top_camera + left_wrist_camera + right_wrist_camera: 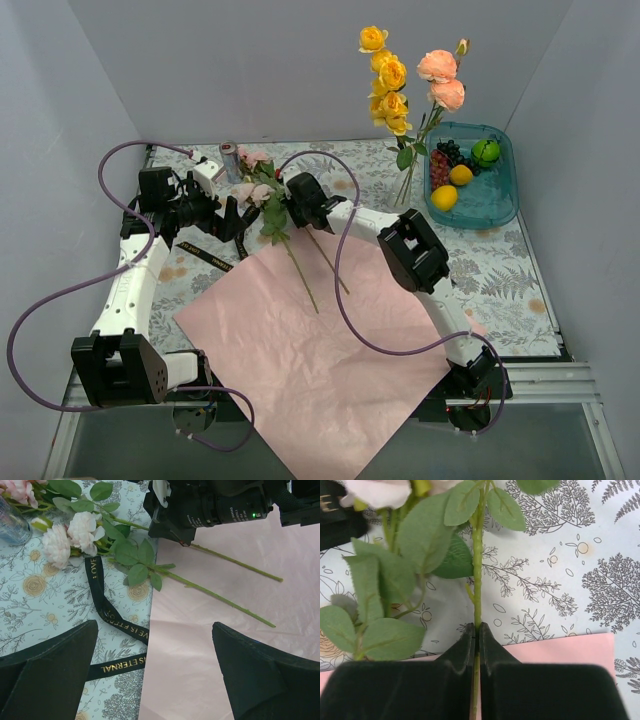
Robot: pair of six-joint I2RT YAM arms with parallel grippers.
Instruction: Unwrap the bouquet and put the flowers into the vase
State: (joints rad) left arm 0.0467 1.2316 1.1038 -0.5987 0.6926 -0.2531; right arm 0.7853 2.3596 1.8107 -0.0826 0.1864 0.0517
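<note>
right gripper (476, 630) clamps a thin green flower stem (478, 570); left gripper (155, 625) gapes wide, empty. next it likely needs lifting into the tall clear glass vase (405, 188).

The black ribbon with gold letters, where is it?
The ribbon lies left of centre in the overhead view, on the tablecloth beside the upper left edge of the pink paper, near the left gripper.

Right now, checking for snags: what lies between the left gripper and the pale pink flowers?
The black ribbon, lying on the floral tablecloth; the left wrist view shows it.
</note>
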